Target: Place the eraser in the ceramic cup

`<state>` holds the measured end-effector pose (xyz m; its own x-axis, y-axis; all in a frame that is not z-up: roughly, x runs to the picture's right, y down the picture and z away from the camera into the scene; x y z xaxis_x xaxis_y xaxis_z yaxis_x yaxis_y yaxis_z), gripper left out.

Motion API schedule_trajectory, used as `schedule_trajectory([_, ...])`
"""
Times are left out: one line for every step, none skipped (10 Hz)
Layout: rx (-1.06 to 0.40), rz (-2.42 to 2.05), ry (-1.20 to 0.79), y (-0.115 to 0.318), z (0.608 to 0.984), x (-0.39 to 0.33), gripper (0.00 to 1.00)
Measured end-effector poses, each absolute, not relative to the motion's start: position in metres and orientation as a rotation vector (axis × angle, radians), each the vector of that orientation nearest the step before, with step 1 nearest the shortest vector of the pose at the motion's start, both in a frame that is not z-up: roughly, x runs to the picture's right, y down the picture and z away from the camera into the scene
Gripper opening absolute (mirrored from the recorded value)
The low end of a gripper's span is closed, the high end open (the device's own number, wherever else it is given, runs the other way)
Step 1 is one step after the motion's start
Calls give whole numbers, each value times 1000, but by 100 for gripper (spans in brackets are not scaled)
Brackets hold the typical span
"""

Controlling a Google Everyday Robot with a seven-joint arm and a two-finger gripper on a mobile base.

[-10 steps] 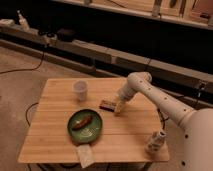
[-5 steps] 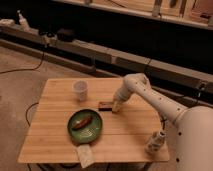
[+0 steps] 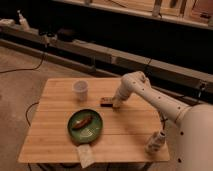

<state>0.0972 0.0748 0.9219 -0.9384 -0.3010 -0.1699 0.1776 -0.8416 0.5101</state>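
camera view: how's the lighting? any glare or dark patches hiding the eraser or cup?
Camera view: dim, warm light, and the background behind the table is nearly black. Camera view: no glare on the ceramic cup or the green plate. Camera view: the dark eraser stands out on the pale wood, with the tool down at its right end.

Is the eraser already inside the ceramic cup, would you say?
No, the eraser lies on the table beside the ceramic cup, with the hand at its far end.
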Motion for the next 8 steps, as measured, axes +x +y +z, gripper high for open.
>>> schedule_trajectory([349, -2771, -687, 63, 908, 107, 2])
schedule_trajectory([339, -2768, -625, 49, 889, 121, 2])
schedule_trajectory([330, -2769, -582, 39, 875, 132, 2])
schedule_trajectory([331, -2772, -556, 33, 864, 138, 2])
schedule_trajectory([349, -2784, -548, 28, 856, 138, 2])
schedule_trajectory([390, -2792, -559, 25, 852, 132, 2])
schedule_trajectory([450, -2796, -570, 19, 847, 122, 2])
schedule_trajectory([509, -2802, -584, 11, 844, 110, 2])
